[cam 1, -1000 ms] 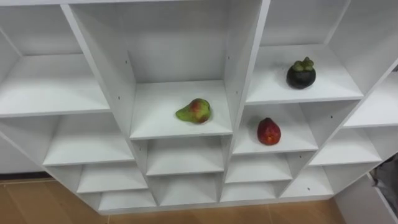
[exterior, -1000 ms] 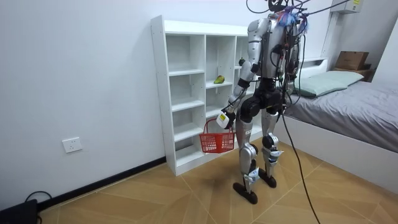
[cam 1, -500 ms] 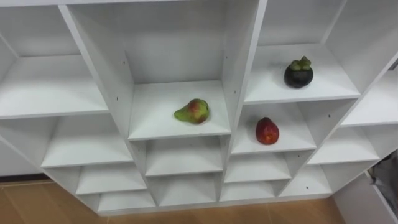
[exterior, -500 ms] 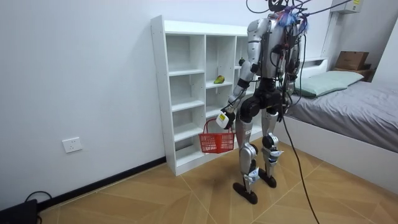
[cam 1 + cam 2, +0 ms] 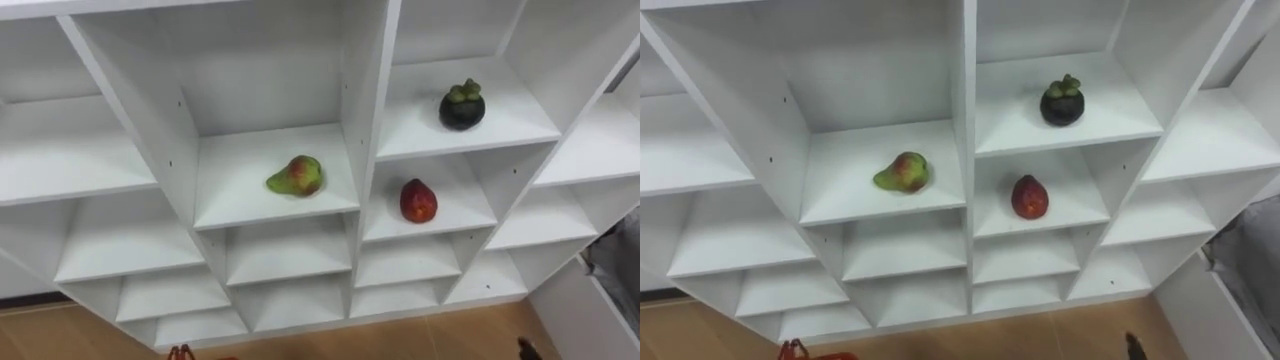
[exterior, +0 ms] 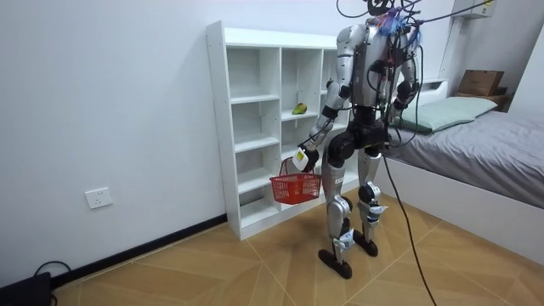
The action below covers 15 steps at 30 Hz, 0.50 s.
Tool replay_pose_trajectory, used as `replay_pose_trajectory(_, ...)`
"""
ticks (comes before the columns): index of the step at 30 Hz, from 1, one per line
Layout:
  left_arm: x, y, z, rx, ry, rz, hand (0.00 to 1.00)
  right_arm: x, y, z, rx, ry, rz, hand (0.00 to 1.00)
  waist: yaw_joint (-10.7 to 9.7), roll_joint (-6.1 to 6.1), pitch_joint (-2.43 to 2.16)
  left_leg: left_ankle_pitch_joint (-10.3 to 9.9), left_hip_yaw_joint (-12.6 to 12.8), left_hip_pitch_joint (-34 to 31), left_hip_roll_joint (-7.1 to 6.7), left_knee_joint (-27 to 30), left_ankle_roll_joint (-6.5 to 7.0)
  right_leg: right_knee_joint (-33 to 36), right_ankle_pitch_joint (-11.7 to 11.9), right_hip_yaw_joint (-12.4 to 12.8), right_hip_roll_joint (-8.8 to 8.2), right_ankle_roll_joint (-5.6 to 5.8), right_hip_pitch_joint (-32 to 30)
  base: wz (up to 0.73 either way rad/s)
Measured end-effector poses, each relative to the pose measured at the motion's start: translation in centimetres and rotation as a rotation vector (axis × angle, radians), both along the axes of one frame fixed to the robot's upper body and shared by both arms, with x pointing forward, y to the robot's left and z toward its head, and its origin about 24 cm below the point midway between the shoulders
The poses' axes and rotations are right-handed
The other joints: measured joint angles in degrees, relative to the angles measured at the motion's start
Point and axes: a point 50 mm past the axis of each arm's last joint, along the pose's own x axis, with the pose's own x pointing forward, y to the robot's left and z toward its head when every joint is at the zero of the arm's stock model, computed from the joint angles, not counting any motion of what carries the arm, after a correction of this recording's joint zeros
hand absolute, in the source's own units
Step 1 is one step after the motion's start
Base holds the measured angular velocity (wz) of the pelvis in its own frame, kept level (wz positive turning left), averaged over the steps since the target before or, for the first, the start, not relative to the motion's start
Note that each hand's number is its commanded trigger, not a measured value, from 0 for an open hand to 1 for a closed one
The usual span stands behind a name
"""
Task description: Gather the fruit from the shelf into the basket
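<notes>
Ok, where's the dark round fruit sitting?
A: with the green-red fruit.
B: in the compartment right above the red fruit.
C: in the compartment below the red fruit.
B: the dark round fruit sits in the compartment directly above the red fruit, one column right of the green-red fruit. The red basket hangs from the left hand.

White closet (image 5: 365,100): smooth matt laminate board. Pear (image 5: 295,176), red fruit (image 5: 418,200): smooth, faintly shiny skin. Mangosteen (image 5: 462,108): dark, glossy rind. Basket (image 6: 295,189): red plastic mesh. Floor (image 6: 255,272): satin wood parquet.
</notes>
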Motion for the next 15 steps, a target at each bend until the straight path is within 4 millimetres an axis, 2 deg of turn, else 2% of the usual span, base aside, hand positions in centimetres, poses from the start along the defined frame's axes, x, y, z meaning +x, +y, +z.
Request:
replay_pose_trajectory(2,0.1,0.0,0.0,-0.007,-0.009,-0.01,1.0,1.9,0.9,2.2,-0.022,-0.141,0.061,0.0,-0.05,0.23,-0.09,0.0,0.15,-0.87,0.02,-0.02,0.0,0.82,0.02,0.24,0.05,-0.02,-0.78,-0.05)
replay_pose_trajectory(4,0.0,-0.1,0.0,-0.009,-0.008,-0.009,1.0,2.7,1.5,3.3,-0.053,-0.205,0.106,0.0,-0.29,-0.09,-0.05,0.0,0.16,-1.03,0.03,-0.01,0.0,0.78,0.06,0.08,0.02,-0.02,-0.8,0.0)
replay_pose_trajectory(7,0.3,-0.2,0.1,-0.01,-0.021,-0.011,1.0,3.8,1.8,4.8,-0.104,-0.278,0.144,0.0,-0.24,0.08,-0.29,0.0,0.36,-1.13,0.03,0.0,0.0,0.84,0.06,0.28,0.02,-0.02,-1.57,-0.03)
replay_pose_trajectory(15,0.3,-0.6,0.0,-0.034,-0.026,-0.038,1.0,6.7,2.3,9.7,-0.172,-0.563,0.102,0.0,0.09,-0.13,-0.23,0.0,0.67,-1.31,0.03,-0.01,0.0,0.72,0.11,0.81,0.14,-0.04,-1.59,-0.03)
